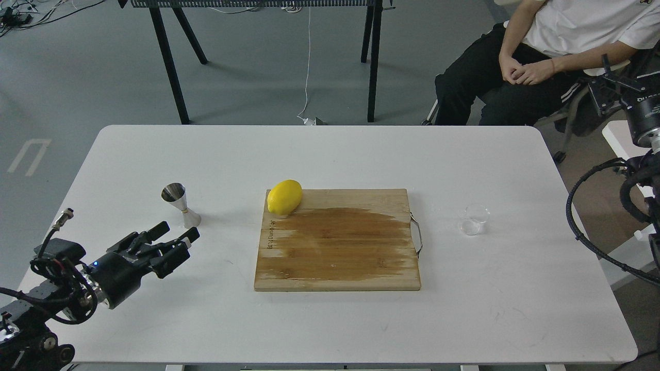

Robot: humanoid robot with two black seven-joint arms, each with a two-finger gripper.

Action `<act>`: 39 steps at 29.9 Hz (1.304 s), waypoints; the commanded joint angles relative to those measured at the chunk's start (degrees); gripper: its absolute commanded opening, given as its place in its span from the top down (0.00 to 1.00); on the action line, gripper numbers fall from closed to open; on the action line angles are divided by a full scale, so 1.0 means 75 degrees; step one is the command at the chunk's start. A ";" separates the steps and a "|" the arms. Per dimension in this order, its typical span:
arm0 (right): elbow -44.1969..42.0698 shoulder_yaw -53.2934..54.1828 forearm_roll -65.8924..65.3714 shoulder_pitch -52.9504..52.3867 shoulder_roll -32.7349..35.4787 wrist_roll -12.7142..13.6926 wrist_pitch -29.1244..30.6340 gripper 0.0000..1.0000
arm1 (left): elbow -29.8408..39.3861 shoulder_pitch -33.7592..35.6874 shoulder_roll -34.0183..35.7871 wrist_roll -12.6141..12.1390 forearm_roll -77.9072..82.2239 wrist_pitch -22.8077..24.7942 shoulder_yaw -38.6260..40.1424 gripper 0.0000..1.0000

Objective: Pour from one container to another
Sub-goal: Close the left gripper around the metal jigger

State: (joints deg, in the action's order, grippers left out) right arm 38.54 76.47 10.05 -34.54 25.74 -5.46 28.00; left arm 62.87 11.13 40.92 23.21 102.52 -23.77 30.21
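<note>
The steel hourglass jigger stands upright on the white table, left of the cutting board. A small clear glass cup stands upright to the right of the board. My left gripper hovers low over the table just in front of the jigger, pointing right and away from me. It is open and holds nothing. My right gripper is held high beyond the table's right edge, far from the cup. It is dark against the chair, so its fingers cannot be told apart.
A wooden cutting board with a wet stain and a metal handle lies at the table's centre, and a yellow lemon rests on its back-left corner. A seated person is behind the table's far right corner.
</note>
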 commanded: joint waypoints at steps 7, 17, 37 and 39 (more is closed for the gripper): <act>-0.0006 -0.0024 -0.0004 0.0012 -0.0033 0.0001 0.0000 0.00 | -0.2989 0.1244 -0.1517 0.0011 0.0558 -0.0275 -0.0044 0.10; -0.0006 -0.0024 -0.0016 0.0012 0.0014 0.0001 0.0000 0.00 | -0.4163 0.2031 -0.2068 0.0034 0.0569 -0.0217 -0.0102 0.14; -0.0006 -0.0060 -0.0028 0.0036 -0.0022 0.0001 0.0000 0.00 | -0.4996 0.2172 -0.2702 0.0210 0.0569 -0.0287 -0.0114 0.85; -0.0006 -0.0060 -0.0016 0.0036 -0.0022 0.0001 0.0000 0.00 | -0.4996 0.2183 -0.2702 0.0210 0.0569 -0.0275 -0.0114 0.91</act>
State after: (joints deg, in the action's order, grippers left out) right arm 38.50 76.01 9.90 -34.29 25.61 -5.44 28.00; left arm 25.40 27.40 20.61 24.77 106.79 -25.90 29.35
